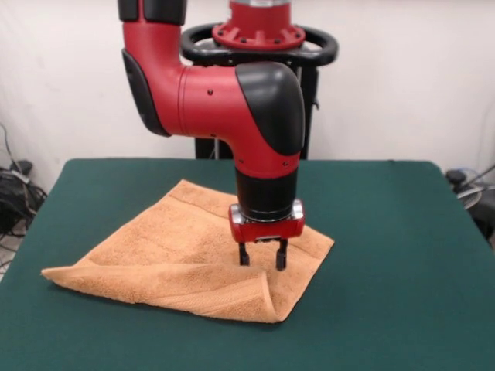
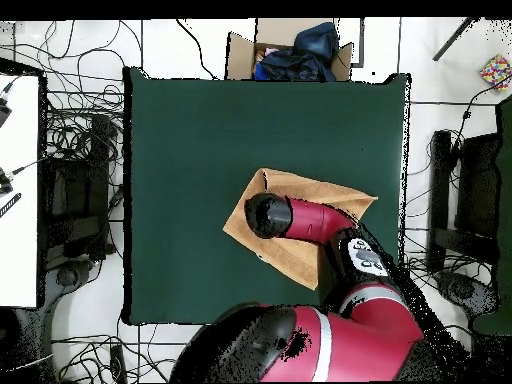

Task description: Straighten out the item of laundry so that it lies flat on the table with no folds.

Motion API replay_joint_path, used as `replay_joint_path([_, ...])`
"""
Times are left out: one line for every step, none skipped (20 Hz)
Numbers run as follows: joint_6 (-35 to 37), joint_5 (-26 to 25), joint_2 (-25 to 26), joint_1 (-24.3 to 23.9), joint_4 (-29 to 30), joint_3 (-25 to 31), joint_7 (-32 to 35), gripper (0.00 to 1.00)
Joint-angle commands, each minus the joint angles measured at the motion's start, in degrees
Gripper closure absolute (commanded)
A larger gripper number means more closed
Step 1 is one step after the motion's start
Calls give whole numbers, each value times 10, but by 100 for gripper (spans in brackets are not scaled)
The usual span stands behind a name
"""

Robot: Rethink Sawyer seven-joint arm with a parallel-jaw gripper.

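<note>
The orange-tan towel (image 1: 178, 247) lies left of centre on the dark green table (image 1: 387, 270). Its near edge is folded over into a thick doubled strip (image 1: 193, 290) that ends in a point at the front right. My gripper (image 1: 263, 263) points straight down over the towel's right part. Its two fingers are apart, with the tips at the cloth just behind the folded strip. In the overhead view the arm covers the gripper and much of the towel (image 2: 345, 198). The table (image 2: 180, 180) shows bare around it.
The robot's pedestal (image 1: 259, 35) stands behind the table's far edge. In the overhead view a cardboard box of dark clothes (image 2: 290, 55) sits beyond the table's top edge. Cables (image 2: 80, 140) lie on the floor to the left, and a white desk (image 2: 18, 190) stands at the left edge.
</note>
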Motion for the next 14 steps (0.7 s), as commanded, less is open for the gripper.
replay_joint_path([35, 45, -17, 20, -59, 18, 108, 0])
replay_joint_path([43, 45, -24, 22, -57, 17, 107, 0])
replay_joint_path([51, 47, -29, 23, -57, 16, 105, 0])
replay_joint_path([59, 48, -33, 25, -60, 15, 104, 0])
replay_joint_path([68, 51, -35, 26, -61, 15, 102, 0])
replay_joint_path([71, 52, -38, 27, -59, 15, 102, 0])
replay_joint_path([71, 53, -40, 27, -58, 15, 101, 0])
replay_joint_path([74, 55, -41, 27, -59, 14, 100, 0])
replay_joint_path([76, 55, -43, 28, -58, 13, 99, 0])
replay_joint_path([78, 56, -42, 28, -61, 13, 98, 0])
replay_joint_path([78, 56, -40, 27, -63, 14, 96, 0])
replay_joint_path([78, 57, -38, 27, -66, 14, 96, 0])
replay_joint_path([74, 56, -34, 27, -67, 15, 96, 0])
replay_joint_path([69, 55, -31, 27, -68, 14, 97, 0])
